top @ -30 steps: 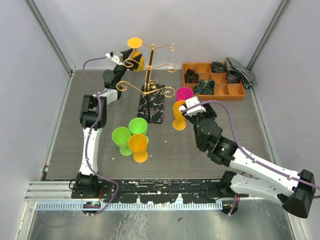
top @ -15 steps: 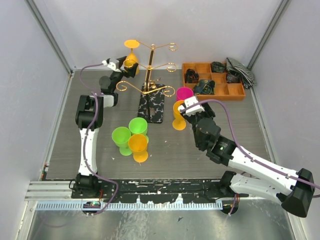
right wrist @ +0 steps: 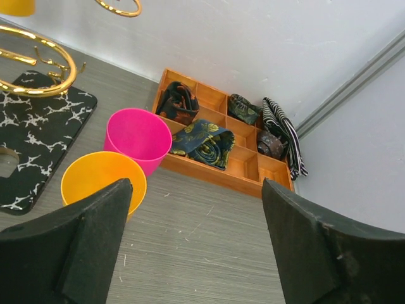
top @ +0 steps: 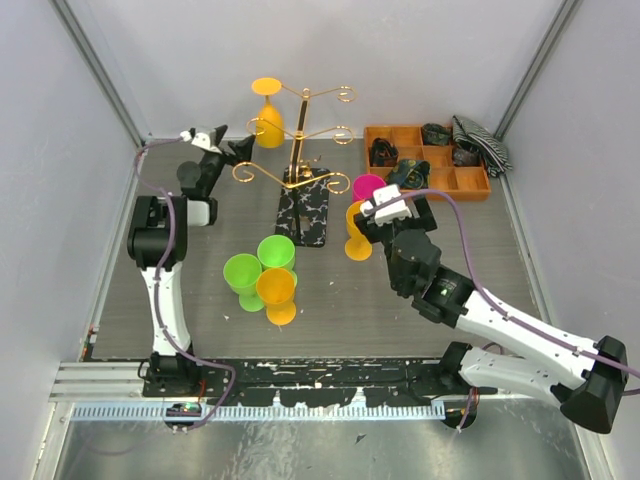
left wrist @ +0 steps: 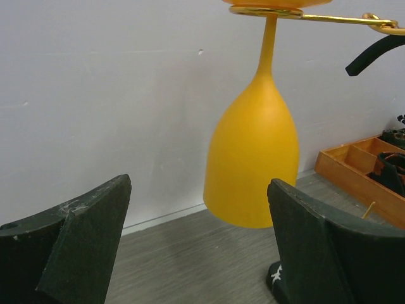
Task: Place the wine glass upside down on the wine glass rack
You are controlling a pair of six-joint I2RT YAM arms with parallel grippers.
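Ahead of the wide-open left gripper (left wrist: 197, 187), a smooth orange wine glass (left wrist: 253, 158) hangs bowl-down from the thin gold wine glass rack (left wrist: 304, 15). Its speckled black base (top: 303, 215) shows from above, not from that wrist.

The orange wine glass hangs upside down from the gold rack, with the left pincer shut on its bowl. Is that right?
Not quite. The orange wine glass does hang upside down from the gold rack, but the left pincer is open, not shut on its bowl. The left wrist view shows its two fingers spread wide with the glass hanging free beyond them.
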